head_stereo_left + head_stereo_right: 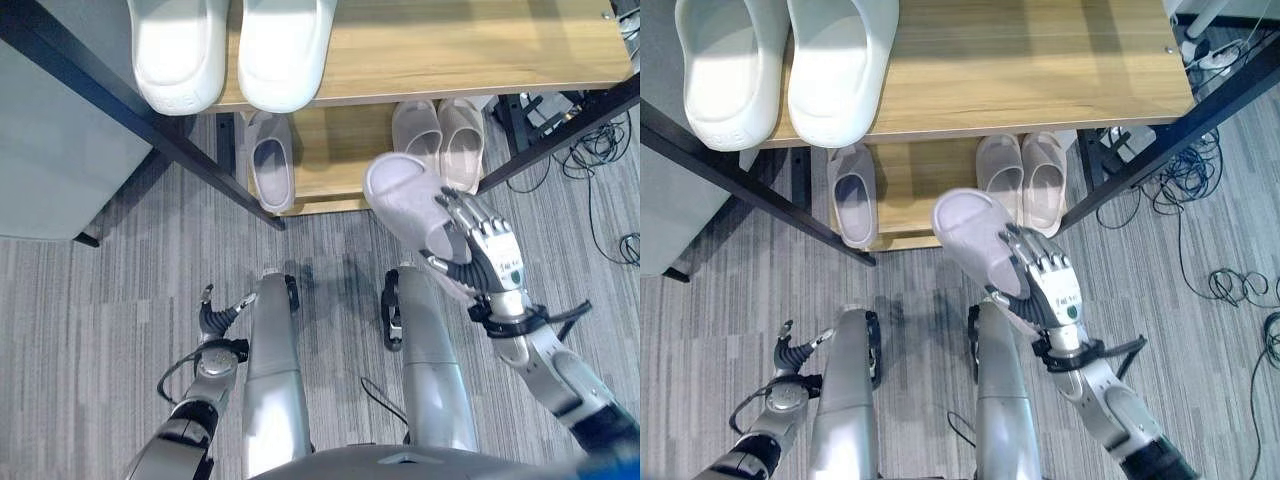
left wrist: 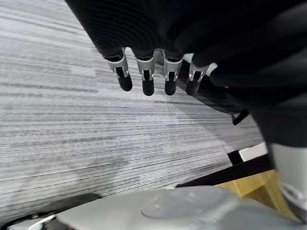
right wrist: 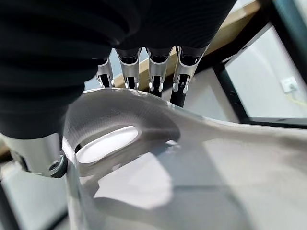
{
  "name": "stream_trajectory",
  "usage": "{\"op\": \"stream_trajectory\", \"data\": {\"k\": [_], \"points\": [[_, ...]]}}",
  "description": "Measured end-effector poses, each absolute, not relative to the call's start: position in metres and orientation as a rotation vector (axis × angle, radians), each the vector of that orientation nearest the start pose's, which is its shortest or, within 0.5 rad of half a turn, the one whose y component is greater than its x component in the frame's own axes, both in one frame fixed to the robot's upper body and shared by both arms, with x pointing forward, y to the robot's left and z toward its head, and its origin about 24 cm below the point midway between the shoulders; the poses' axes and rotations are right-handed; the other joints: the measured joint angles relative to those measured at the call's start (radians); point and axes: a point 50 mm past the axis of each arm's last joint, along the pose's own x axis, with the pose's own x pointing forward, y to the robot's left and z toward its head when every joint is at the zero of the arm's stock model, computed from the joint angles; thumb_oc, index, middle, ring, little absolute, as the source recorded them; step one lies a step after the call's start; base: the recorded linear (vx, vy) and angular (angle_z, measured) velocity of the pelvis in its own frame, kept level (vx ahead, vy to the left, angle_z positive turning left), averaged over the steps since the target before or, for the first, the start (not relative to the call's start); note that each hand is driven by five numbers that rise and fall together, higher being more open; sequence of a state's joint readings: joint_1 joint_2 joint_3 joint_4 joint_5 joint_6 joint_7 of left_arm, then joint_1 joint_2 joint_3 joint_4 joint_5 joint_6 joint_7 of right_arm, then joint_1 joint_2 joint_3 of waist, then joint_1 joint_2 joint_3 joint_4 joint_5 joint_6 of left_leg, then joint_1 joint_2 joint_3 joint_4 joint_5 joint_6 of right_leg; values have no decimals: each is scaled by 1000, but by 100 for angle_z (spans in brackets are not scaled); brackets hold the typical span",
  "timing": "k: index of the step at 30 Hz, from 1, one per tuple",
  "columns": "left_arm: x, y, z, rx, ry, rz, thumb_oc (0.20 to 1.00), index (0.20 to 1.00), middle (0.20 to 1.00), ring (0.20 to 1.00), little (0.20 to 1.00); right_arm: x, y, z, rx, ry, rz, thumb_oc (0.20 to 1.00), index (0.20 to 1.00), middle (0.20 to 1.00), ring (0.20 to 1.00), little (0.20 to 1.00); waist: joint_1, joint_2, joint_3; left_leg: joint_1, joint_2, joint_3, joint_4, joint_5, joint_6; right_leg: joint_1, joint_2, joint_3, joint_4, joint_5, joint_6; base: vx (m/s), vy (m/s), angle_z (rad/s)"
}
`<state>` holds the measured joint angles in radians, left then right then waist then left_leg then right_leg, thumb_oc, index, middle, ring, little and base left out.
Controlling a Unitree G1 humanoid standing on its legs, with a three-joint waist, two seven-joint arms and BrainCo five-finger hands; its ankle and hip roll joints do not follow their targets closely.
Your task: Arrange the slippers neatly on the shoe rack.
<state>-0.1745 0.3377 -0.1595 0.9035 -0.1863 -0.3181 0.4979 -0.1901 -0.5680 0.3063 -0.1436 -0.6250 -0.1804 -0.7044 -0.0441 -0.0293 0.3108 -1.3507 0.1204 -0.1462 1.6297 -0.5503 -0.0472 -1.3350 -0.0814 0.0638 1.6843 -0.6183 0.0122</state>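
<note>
Where the head views look down, the right hand (image 1: 490, 255) holds a pale slipper (image 1: 405, 200) in the air, fingers gripping its upper at the foot opening, toe pointing toward the rack (image 1: 480, 50). The slipper hangs just in front of the lower shelf (image 1: 335, 150), above the carpet (image 1: 100, 290), its toe near the shelf's front edge. On that shelf one slipper (image 1: 271, 160) lies at the left and a pair (image 1: 440, 135) at the right, with bare wood between them. The top shelf carries a white pair (image 1: 230, 45) at its left end; the wood to their right is bare as far as the dark frame. The left hand (image 1: 215, 315) sits low over the carpet, well away from the rack.

In the left wrist view its fingers (image 2: 146, 81) hang relaxed and apart, holding nothing, over striped carpet.

In the right wrist view the fingers (image 3: 153, 72) hook over the slipper's rim, and the rack's dark frame shows past them
</note>
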Motion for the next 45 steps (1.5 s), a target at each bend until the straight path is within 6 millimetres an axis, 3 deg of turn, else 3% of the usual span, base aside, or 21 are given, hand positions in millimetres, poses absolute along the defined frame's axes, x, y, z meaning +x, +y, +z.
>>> {"op": "stream_trajectory", "data": {"k": [2,3,5,9,10,14,15,16,18,22,27,33,39,40,41,45], "points": [[237,253,-55,293,325,519,1000,1000,1000,1000,1000,263,-160,171,-800,-952,-296,200,200,200,200,200,29,12,-12,-114,-39,-26,111,-15,-8,-97,-17,9,122,-36,15,83,-8,32],[233,256,-56,250,334,552,1000,1000,1000,1000,1000,265,-158,173,-776,-957,-285,200,200,200,200,200,35,10,-16,-145,-45,-31,151,-24,-8,-128,-23,12,162,-49,13,96,3,25],[226,262,-62,172,371,615,1000,1000,1000,1000,1000,291,-156,175,-767,-923,-275,200,200,200,200,200,43,14,-36,-220,-72,-30,261,-47,-7,-197,-30,50,279,-85,32,79,19,19],[223,265,-62,110,375,644,1000,1000,1000,1000,1000,313,-154,172,-696,-819,-279,200,200,200,200,200,76,22,-55,-262,-94,-24,324,-57,-22,-231,-28,80,339,-99,57,86,30,9],[221,266,-64,86,387,635,1000,1000,1000,1000,1000,327,-155,183,-711,-815,-277,200,200,200,200,200,76,29,-58,-278,-108,-26,372,-68,-27,-238,-30,93,384,-114,82,100,51,6],[210,275,-67,79,406,622,1000,1000,1000,1000,1000,370,-175,223,-776,-738,-392,200,200,200,200,200,107,35,-37,-338,-124,-18,494,-101,-31,-296,-23,155,505,-148,110,70,56,5],[206,279,-68,93,416,631,1000,1000,1000,1000,1000,377,-178,249,-772,-762,-428,200,200,200,200,200,118,42,18,-341,-129,-4,535,-110,-31,-298,-17,184,547,-163,131,59,61,4],[206,281,-67,89,413,631,1000,1000,1000,1000,1000,382,-177,256,-788,-755,-424,200,200,200,200,200,116,43,46,-337,-132,1,547,-111,-30,-294,-17,198,559,-165,135,43,58,5],[211,279,-63,68,393,616,1000,1000,1000,1000,1000,391,-186,253,-812,-670,-444,200,200,200,200,200,125,45,78,-333,-134,3,558,-113,-30,-286,-16,204,569,-166,138,19,56,2],[216,284,-59,65,379,607,1000,1000,1000,1000,1000,405,-187,257,-876,-573,-427,200,200,200,200,200,120,44,129,-301,-128,14,558,-118,-27,-259,-14,214,566,-166,138,15,58,-2],[224,282,-56,42,367,597,1000,1000,1000,1000,1000,417,-151,246,-797,-481,-337,200,200,200,200,200,118,45,129,-273,-120,24,551,-128,-25,-237,-11,223,559,-173,144,20,62,-2],[222,263,-67,71,419,482,1000,1000,1000,1000,1000,423,-142,231,-800,-384,-310,200,200,200,200,200,120,48,129,-269,-123,29,551,-130,-25,-229,-17,226,557,-176,142,14,59,2],[225,257,-70,62,434,475,1000,1000,1000,1000,1000,426,-157,230,-834,-320,-371,200,200,200,200,200,140,64,132,-267,-129,28,554,-130,-25,-228,-22,227,569,-179,137,-7,24,2],[224,257,-71,63,438,475,1000,1000,1000,1000,1000,426,-159,231,-835,-318,-378,533,533,533,533,533,144,68,133,-266,-135,30,554,-130,-25,-227,-23,227,570,-179,136,-32,28,7],[225,255,-71,57,438,472,1000,1000,1000,1000,1000,426,-165,234,-841,-311,-398,1000,1000,1000,1000,1000,145,73,135,-266,-139,26,554,-130,-25,-226,-27,227,572,-180,135,-16,9,5],[219,257,-77,65,467,484,1000,1000,1000,1000,1000,425,-181,240,-795,-297,-447,1000,1000,1000,1000,1000,159,78,137,-265,-144,27,552,-130,-25,-224,-29,226,572,-181,132,-5,3,2]]}}
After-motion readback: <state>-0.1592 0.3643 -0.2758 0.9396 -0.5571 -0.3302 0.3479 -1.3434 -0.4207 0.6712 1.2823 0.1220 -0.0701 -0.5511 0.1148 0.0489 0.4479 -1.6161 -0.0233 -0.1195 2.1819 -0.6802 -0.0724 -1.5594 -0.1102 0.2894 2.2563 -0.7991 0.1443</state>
